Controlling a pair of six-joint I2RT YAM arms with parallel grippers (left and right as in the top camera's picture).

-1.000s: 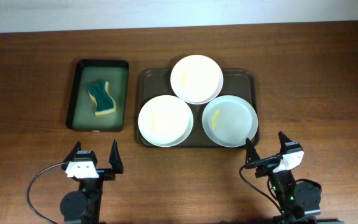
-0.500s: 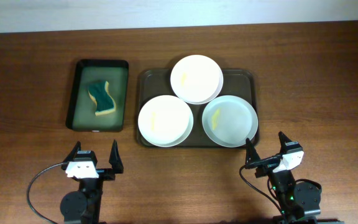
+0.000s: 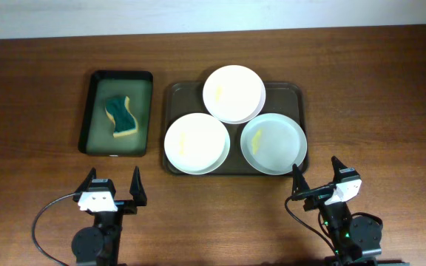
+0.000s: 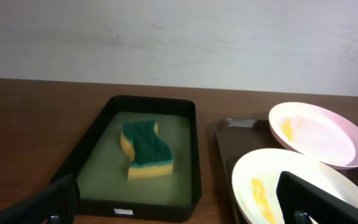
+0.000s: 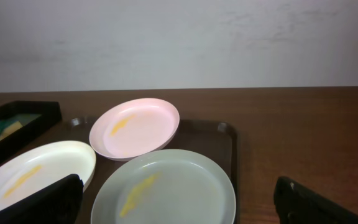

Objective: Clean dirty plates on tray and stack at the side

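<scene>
Work looks unstarted: all 3 round shallow plates (white, pale pink and grey-blue) lie on the large dark brown-grey rectangular tray, each smeared yellow, none stacked aside. The wavy green-and-yellow sponge sits in the small black container with a green bottom left of the tray. The left gripper and right gripper hang near the table's front edge, jaws wide and empty; whether the far plate leans on its neighbours is unclear.

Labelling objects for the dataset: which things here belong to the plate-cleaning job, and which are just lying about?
Job: three round yellow-smeared plates (white, pale pink and grey-blue); dark brown rectangular tray; green-yellow wavy sponge; black rectangular container with a green bottom.
Lying about: thin black cable near the left arm's base.
</scene>
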